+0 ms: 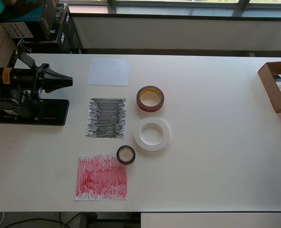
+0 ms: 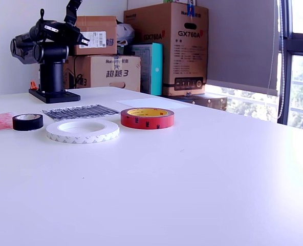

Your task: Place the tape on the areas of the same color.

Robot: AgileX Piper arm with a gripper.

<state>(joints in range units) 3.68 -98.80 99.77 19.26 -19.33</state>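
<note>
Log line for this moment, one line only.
gripper: parked, empty | red tape, white tape, black tape: on table, unsorted | black tape touches red sheet

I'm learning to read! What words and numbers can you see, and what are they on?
"GX760A": tall cardboard box, exterior view; it shows twice.
"3": lower brown box; the characters before it are 超越.
White shipping label on the upper box: too small.
Red tape roll: print too small.
</note>
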